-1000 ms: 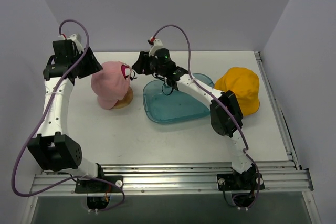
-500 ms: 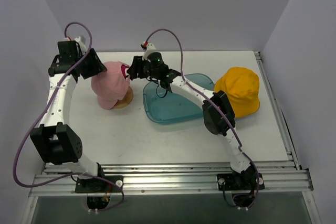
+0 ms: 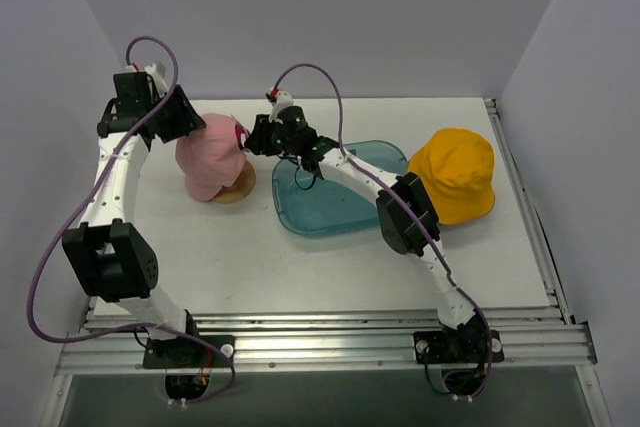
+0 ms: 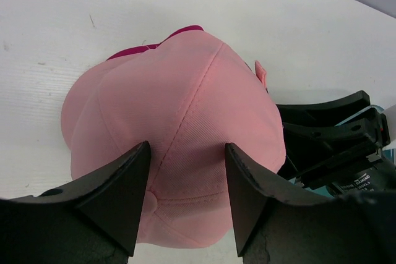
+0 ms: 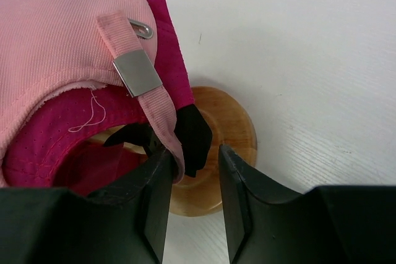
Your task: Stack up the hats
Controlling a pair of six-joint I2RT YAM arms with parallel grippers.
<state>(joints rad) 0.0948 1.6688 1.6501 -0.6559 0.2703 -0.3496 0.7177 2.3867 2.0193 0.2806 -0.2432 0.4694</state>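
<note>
Hats: two on stand, one loose at the right.
Pale pink hat (image 3: pixel 210 159) sits over magenta hat (image 5: pixel 37 146) on wooden stand (image 5: pixel 229 134); yellow-orange hat (image 3: pixel 455 175) lies on the table (image 3: pixel 250 257) beyond teal tray (image 3: pixel 340 209). Left gripper (image 4: pixel 187 149) spread astride the pink crown. Right gripper (image 5: pixel 193 153) drawn narrow at the pink rear strap (image 5: pixel 133 69); cannot tell whether it pinches.

The pale pink hat (image 3: pixel 208 159) covers nearly all of the magenta hat (image 5: pixel 37 146) and the wooden stand (image 5: pixel 232 131); only its round base shows, lower centre.
</note>
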